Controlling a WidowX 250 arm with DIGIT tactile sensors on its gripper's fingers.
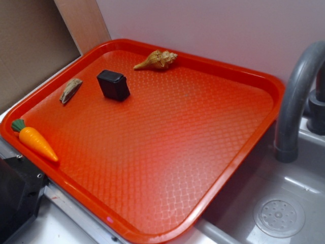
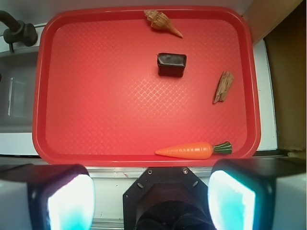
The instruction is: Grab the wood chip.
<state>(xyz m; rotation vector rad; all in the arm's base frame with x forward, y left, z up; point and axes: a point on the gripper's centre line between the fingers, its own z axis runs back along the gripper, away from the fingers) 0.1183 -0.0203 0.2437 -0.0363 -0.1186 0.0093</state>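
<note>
The wood chip (image 2: 223,86) lies flat on the red tray (image 2: 96,96), beside the black block (image 2: 171,64). The gripper (image 2: 151,201) hangs back from the tray with its fingers (image 2: 67,201) spread wide, grasping nothing.

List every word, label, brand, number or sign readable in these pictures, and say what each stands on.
None. No readable text shows on the red tray, wood chip, black block, seashell, toy carrot, faucet or the end effector.
</note>
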